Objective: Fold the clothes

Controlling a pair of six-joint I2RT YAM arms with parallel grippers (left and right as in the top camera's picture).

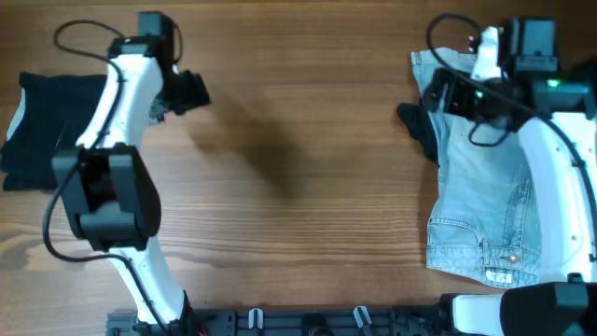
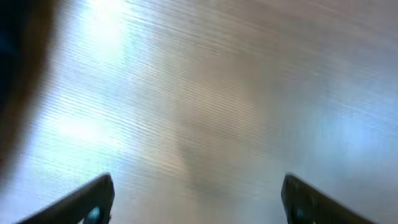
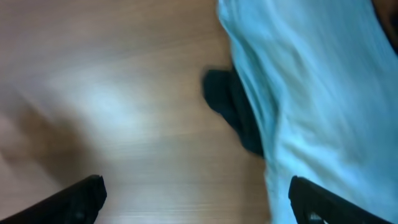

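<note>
W/ left gripper point(image 2: 196, 198) & right gripper point(image 3: 199, 199) seen spread & empty, denim shorts point(image 3: 311, 93), draped over dark cloth point(image 3: 227, 109) just ahead of right gripper, should be pinched at one edge only.

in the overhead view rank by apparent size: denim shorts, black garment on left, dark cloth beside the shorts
1. denim shorts
2. black garment, partly behind the left arm
3. dark cloth, partly under the shorts, so only its visible part counts

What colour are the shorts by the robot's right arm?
The denim shorts are light blue; the overhead view shows them best.
</note>
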